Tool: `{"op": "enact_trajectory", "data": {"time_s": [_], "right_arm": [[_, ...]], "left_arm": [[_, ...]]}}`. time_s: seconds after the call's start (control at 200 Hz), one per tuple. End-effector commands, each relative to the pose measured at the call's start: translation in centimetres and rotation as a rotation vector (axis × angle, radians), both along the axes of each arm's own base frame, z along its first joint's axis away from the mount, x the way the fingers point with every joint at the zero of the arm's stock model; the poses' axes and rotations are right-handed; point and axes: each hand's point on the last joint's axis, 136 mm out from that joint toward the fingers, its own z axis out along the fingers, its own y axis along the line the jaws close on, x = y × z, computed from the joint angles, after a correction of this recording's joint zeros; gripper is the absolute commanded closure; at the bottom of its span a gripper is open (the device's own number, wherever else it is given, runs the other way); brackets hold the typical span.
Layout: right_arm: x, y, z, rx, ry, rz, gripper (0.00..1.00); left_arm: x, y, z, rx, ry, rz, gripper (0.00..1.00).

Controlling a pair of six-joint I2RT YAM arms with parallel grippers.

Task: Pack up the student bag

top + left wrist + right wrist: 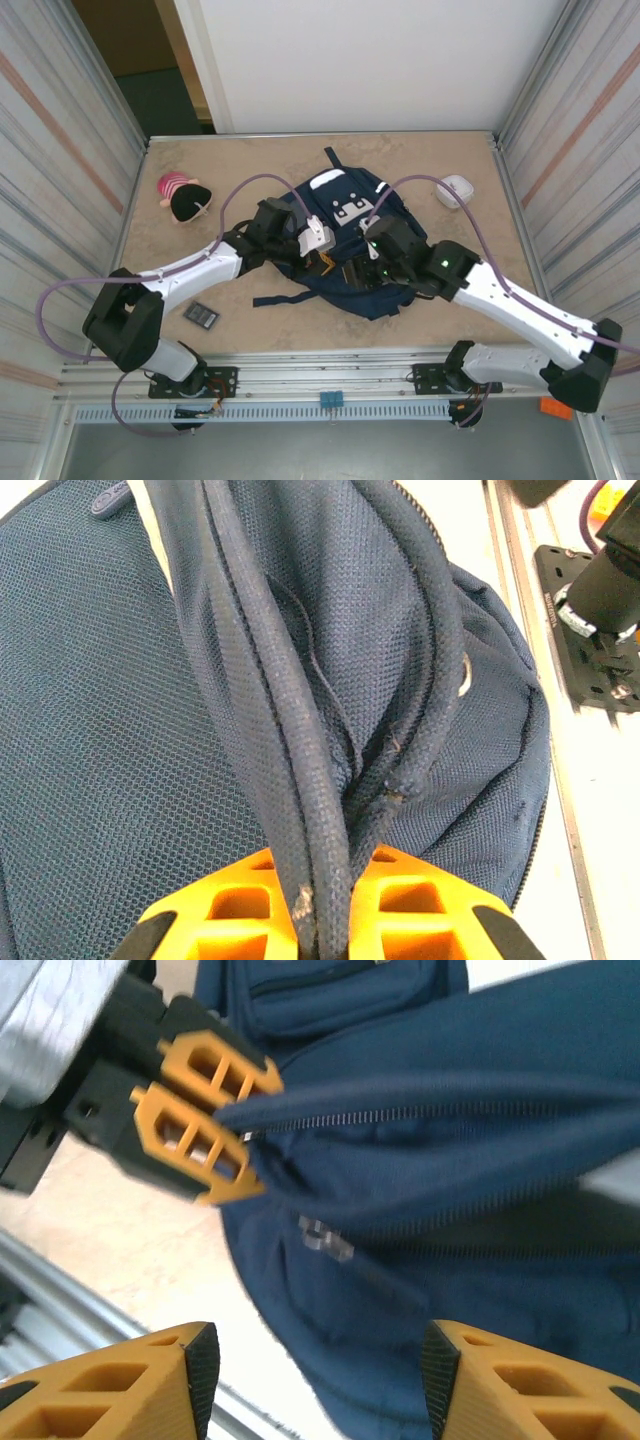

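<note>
The student bag (345, 215) lies centred on the table (240, 165), long axis near-to-far, top pointing towards the robot; left claw (325, 905) clamps its piped edge, right claw (318, 1360) gapes wide, empty

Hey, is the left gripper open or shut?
Shut: the left gripper pinches a corded seam of the student bag between its orange fingers.

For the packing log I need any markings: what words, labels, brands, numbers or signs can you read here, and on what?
No text can be read in these views.
On the navy-blue fabric backpack: dark marks on its white patch, too small to read.
On the small dark flat rectangular item lying on the beige table: anything printed is too small to read.
</note>
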Motion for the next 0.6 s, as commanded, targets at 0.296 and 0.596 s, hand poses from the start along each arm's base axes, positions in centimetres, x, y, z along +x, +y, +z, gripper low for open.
{"op": "enact_trajectory", "data": {"time_s": [0.296,0.596], "right_arm": [[2.3,1.3,-1.5,-0.116,-0.039,0.101,0.50],[3.4,-0.2,-1.9,-0.110,0.008,0.092,0.85]], "left_arm": [[-0.8,-1.0,3.6,-0.115,0.010,-0.055,0.98],[-0.4,-0.8,3.5,-0.107,0.002,-0.041,0.98]]}}
